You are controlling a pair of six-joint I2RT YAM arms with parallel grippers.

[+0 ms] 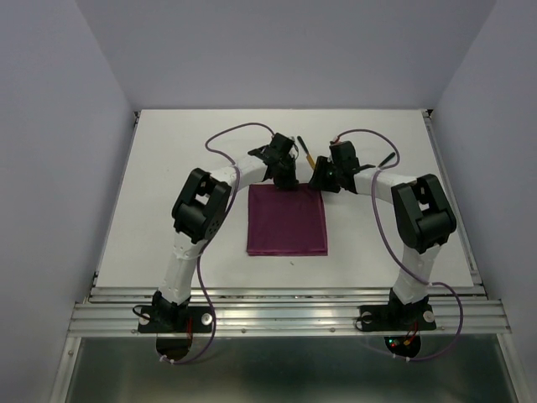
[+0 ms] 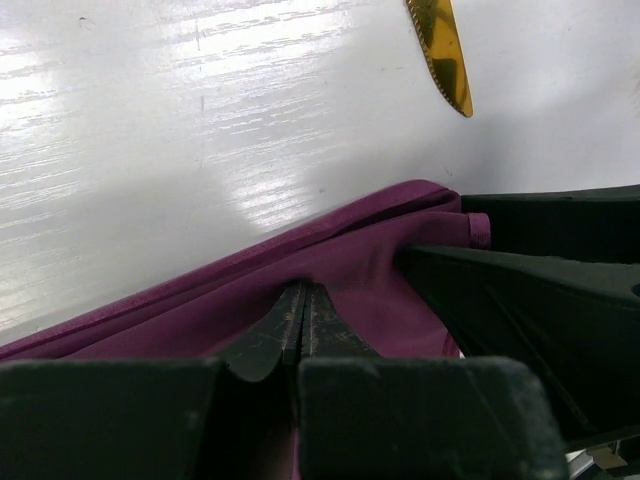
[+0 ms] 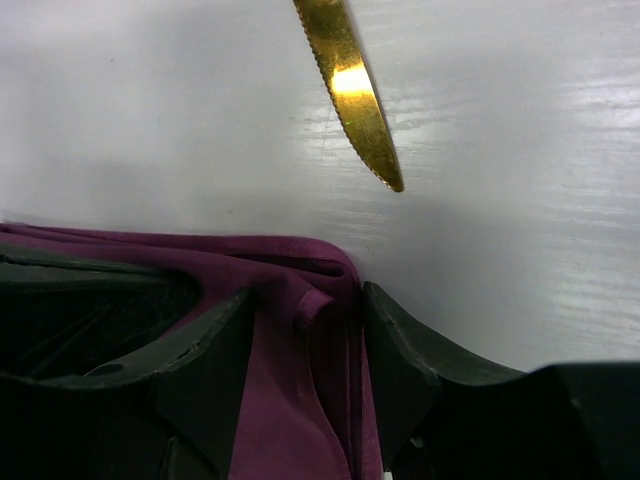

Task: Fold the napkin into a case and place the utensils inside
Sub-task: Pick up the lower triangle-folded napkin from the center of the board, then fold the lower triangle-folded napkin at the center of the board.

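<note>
Left gripper [image 2: 300, 305] — fingers clenched on a pinch of the napkin [image 1: 286, 222] at its 12 o'clock edge. Right gripper [image 3: 305, 312] — jaws apart, astride the 1 o'clock corner with rolled cloth between them, not gripped. The napkin lies mid-table, a flat square; no case formed yet. The knife [image 3: 352, 95] rests on the table [image 1: 168, 168] just past that edge, at 12 o'clock. Judgement: the right should close on every layer at the corner before lifting, then both draw level toward 6 o'clock.
</note>
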